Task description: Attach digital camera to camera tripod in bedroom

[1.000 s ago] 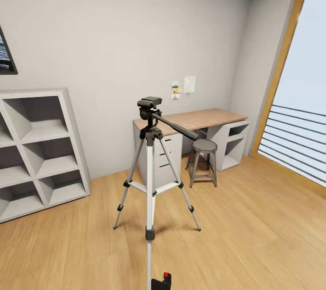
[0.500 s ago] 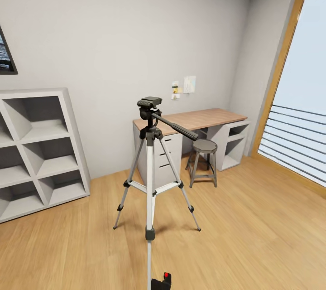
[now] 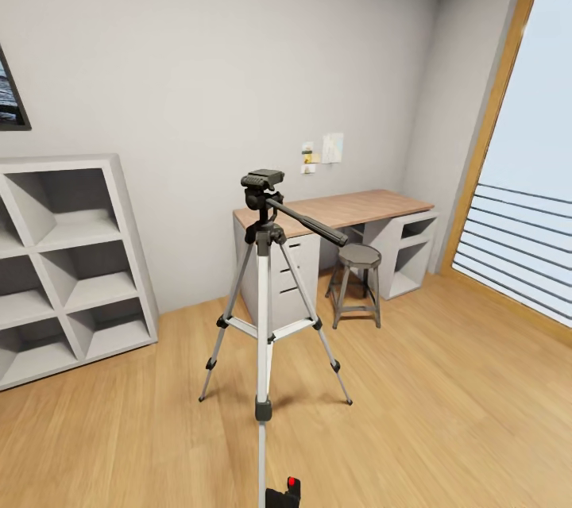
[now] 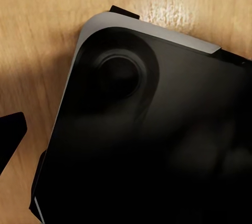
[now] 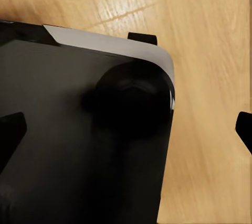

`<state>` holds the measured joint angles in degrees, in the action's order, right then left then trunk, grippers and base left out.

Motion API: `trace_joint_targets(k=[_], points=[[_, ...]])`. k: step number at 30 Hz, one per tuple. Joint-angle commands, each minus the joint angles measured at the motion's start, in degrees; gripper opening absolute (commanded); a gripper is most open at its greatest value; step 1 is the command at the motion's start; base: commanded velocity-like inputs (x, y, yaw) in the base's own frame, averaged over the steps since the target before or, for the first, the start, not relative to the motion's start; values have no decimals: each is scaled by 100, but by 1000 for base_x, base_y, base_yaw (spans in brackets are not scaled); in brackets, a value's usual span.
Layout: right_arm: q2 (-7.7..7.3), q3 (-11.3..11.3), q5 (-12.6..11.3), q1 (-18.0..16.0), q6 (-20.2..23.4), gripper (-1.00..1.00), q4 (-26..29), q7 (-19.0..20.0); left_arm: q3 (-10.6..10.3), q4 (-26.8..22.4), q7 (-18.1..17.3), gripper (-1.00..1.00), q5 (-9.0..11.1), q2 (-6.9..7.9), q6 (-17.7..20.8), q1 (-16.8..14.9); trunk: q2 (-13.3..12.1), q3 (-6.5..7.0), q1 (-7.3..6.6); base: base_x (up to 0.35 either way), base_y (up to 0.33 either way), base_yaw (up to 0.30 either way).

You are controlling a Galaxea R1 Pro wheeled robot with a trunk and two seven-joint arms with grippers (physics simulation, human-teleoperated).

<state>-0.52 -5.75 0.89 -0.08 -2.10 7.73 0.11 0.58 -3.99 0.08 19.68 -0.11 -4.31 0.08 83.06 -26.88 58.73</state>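
Digital camera (image 3: 287,494) sits low before me, red dot up, just short of the camera tripod (image 3: 263,286) standing on the plank floor (image 3: 445,397) before the table (image 3: 349,209). Both hands spread (fingertips apart, nothing between). Step: approach; next, grasp camera.

We see the tripod (image 3: 263,309) standing on the floor (image 3: 445,413) in the middle of the room, its handle (image 3: 308,223) angled toward the right. Behind it, against the back wall (image 3: 238,55), sits the desk (image 3: 342,210) — the stool (image 3: 358,282) stands just before it. A shelf unit (image 3: 67,266) stands at the left, a window (image 3: 528,175) at the right. Nearest us, before the tripod's front leg, lies the camera (image 3: 284,494) — at the view's lower edge.
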Motion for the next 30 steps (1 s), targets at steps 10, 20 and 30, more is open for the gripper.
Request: trace_joint_targets(k=[10, 20, 30], points=[[-45, -40, -25, -1, -49, 100, -14, 25, 0, -5, 1, 100, 19, 2, -9, 1, -38, 13, -22, 0, 0, 0], [-60, -40, -29, -1, -53, 100, -32, 20, -5, 2, 1, 100, 19, 2, -9, 1, -439, 193, -242, 0, 0, 0], [-62, -33, -37, -1, -62, 100, -34, 6, 1, 4, 1, 100, 27, 3, -9, 1, -840, 372, -461, 0, 0, 0]])
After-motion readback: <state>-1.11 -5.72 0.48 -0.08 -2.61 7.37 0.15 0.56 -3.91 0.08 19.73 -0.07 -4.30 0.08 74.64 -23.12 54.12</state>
